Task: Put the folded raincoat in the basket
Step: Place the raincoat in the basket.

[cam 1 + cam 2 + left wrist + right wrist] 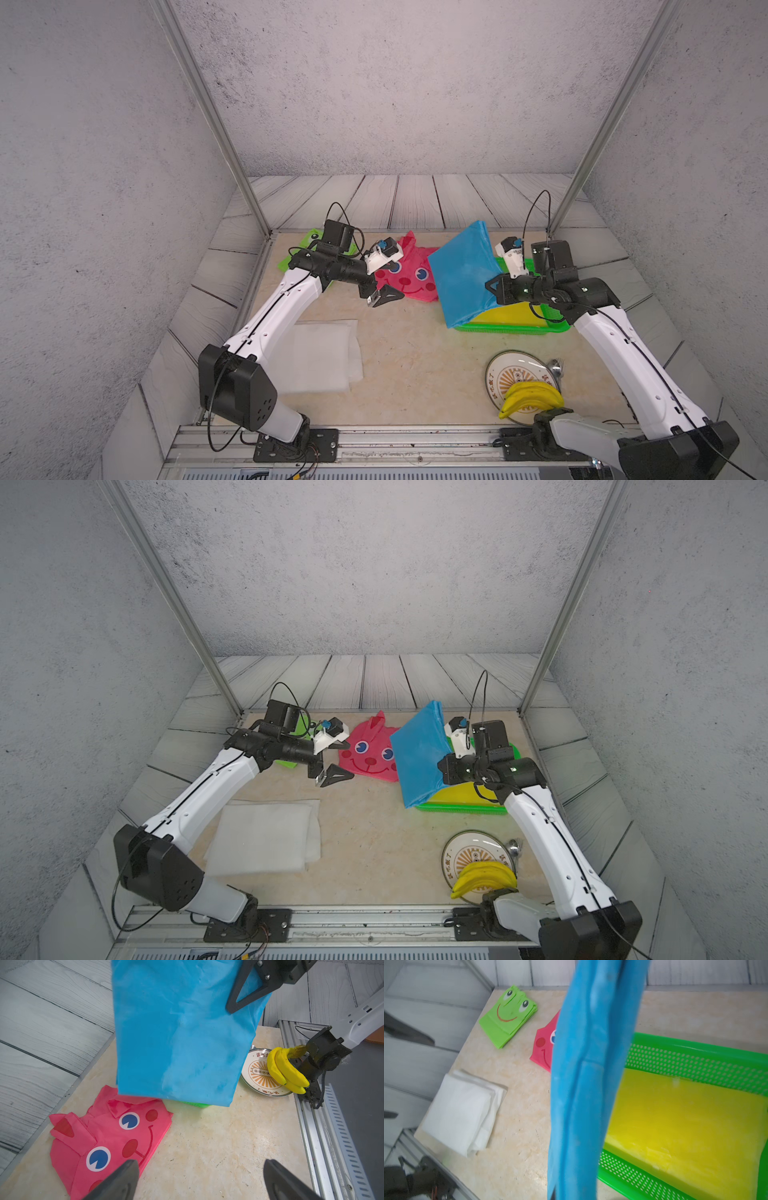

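Beige tabletop: right fingers pinch the blue raincoat, which hides much of the basket; left fingers spread, empty.

This looks like a robot test cell in a lab, not a home. Grey textured panels close three sides, framed by aluminium posts at upper left and upper right. The left arm and right arm are bolted to a metal rail along the lower edge of the beige desk.

Both top views: high, from the near edge, looking down over the whole table. Wrist cameras close in; both share the blue raincoat and pink raincoat.
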